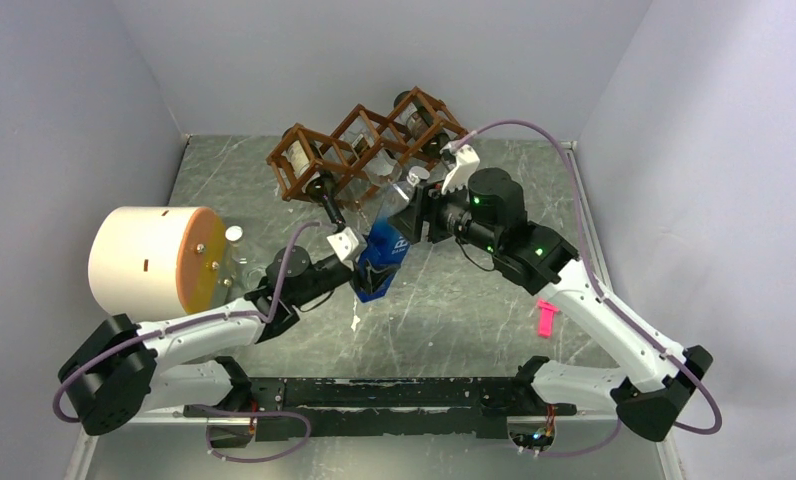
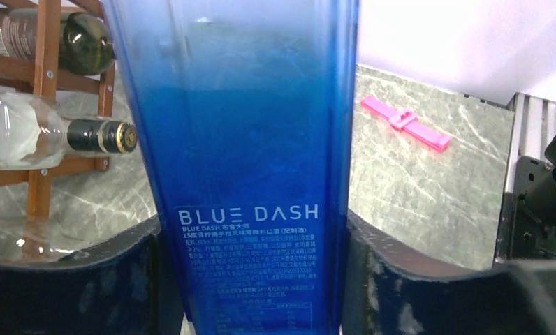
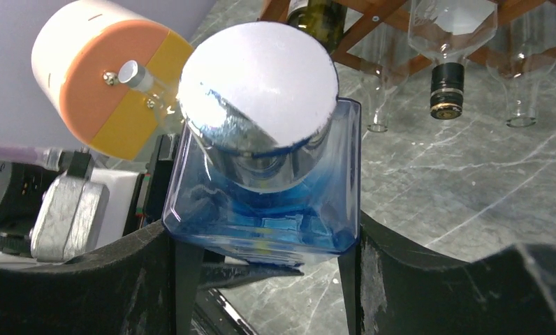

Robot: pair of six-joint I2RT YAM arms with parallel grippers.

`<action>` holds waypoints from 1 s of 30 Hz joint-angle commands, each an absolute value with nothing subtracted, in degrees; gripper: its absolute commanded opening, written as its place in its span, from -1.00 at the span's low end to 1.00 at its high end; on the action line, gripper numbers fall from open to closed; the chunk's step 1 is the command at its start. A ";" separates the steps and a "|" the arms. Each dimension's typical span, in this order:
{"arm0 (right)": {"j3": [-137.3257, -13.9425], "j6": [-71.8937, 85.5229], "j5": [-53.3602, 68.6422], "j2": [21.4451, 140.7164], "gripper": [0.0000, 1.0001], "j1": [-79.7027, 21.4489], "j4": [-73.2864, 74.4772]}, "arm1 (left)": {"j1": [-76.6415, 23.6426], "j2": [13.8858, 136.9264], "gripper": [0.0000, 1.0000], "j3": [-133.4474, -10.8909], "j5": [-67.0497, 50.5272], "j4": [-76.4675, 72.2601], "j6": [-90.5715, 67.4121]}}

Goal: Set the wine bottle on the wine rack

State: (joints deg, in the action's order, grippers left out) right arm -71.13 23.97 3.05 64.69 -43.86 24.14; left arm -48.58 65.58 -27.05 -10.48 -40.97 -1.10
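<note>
The wine bottle [image 1: 382, 256] is a square blue bottle marked BLUE DASH with a silver-white round cap [image 3: 258, 84]. It hangs tilted above the table in front of the reddish-brown wine rack [image 1: 369, 140]. My left gripper [image 1: 362, 262] is shut on its lower body; in the left wrist view the bottle [image 2: 247, 174] fills the gap between the gripper's [image 2: 254, 279] dark fingers. My right gripper [image 1: 416, 205] is shut on the bottle's shoulder [image 3: 261, 216] just below the cap, with a finger at each side. The rack also shows in the left wrist view [image 2: 41, 77] and the right wrist view [image 3: 373, 24].
The rack holds a dark bottle [image 2: 79, 42] and clear bottles [image 2: 24, 132], necks pointing out [image 3: 446, 84]. A cream and orange cylinder [image 1: 154, 260] lies at the left with a small clear bottle [image 1: 236, 250] beside it. A pink clip [image 1: 546, 318] lies on the table at the right.
</note>
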 commanded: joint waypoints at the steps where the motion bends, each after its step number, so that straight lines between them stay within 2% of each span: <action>1: -73.57 27.47 5.33 59.69 -0.47 -43.49 14.24 | -48.34 68.38 0.05 -30.12 -12.62 -44.94 2.30; 3: -73.42 27.58 5.12 58.97 -0.38 -43.43 14.93 | -48.29 68.62 -0.35 -30.07 -13.45 -46.72 3.95; 4: -73.25 27.94 4.66 58.52 -0.21 -43.42 15.54 | -48.26 68.38 -0.71 -30.06 -13.63 -47.17 5.39; 5: -73.10 28.10 4.25 57.96 0.03 -43.39 16.39 | -48.25 68.05 -0.84 -30.25 -13.24 -47.19 6.65; 7: -72.81 27.64 3.99 56.55 0.44 -43.36 18.22 | -48.23 67.20 -0.86 -30.81 -12.93 -46.87 10.85; 8: -72.84 27.09 3.95 55.93 0.56 -43.47 19.47 | -48.18 66.64 -0.86 -31.11 -12.94 -46.65 13.00; 10: -74.08 26.02 3.63 54.56 0.66 -43.39 23.67 | -48.12 65.72 -0.86 -31.52 -12.80 -46.88 17.65; 16: -81.57 24.46 0.86 52.64 0.69 -43.42 34.64 | -47.99 64.93 -0.86 -34.16 -12.89 -46.26 32.47; 23: -93.99 18.64 -0.26 57.75 0.61 -43.43 47.48 | -47.99 64.66 -0.86 -39.76 -12.68 -40.29 47.76; 30: -92.89 13.02 -1.19 60.37 0.71 -43.45 53.26 | -48.30 62.26 -0.86 -40.80 -13.48 -38.85 61.27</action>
